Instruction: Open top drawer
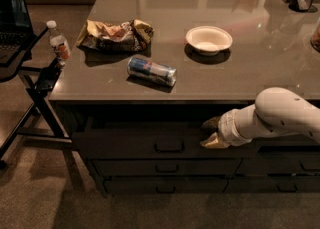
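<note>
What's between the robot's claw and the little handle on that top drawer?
Nothing: the camera view shows only bare drawer front between the gripper, at the top drawer upper edge, and the handle.

Readable markings: none.
No lettering resolves on the can [151, 71], bottle [58, 43] or bag [115, 35]; my gripper [212, 133] sits at the front of the top drawer [130, 145].

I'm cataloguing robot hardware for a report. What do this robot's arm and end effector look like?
The arm is a thick, rounded, off-white shell with a few small dark dots and a ringed white wrist collar. The end effector, by the upper edge of the top drawer, is tan-yellow. No cables show.
</note>
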Robot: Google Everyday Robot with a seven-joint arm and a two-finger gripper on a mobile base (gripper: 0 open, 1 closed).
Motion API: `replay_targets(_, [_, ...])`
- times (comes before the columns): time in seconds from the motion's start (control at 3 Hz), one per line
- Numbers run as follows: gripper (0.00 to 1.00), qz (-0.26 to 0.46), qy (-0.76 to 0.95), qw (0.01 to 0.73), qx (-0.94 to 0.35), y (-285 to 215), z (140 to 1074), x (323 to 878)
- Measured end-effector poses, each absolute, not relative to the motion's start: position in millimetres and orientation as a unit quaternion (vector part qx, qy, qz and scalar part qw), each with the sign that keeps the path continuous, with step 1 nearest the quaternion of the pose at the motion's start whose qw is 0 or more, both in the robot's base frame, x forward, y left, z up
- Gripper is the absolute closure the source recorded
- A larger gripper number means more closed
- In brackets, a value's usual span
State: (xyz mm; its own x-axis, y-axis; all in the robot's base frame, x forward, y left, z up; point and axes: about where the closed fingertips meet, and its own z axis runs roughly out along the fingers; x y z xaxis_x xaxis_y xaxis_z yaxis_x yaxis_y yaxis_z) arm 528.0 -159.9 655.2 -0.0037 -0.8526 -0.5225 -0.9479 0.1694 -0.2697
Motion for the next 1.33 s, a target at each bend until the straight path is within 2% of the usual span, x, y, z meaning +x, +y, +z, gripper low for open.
replay_targets(0.67, [1.0,0.078,0.706,0.304,-0.635,-163.2,656.1,511.5])
replay_targets(1.0, [0.89,0.075,0.711,0.307,-0.627,-164.5,652.8,495.3])
replay_targets(1.33, [0.71,0.075,0.711,0.307,-0.628,-164.5,652.8,495.3])
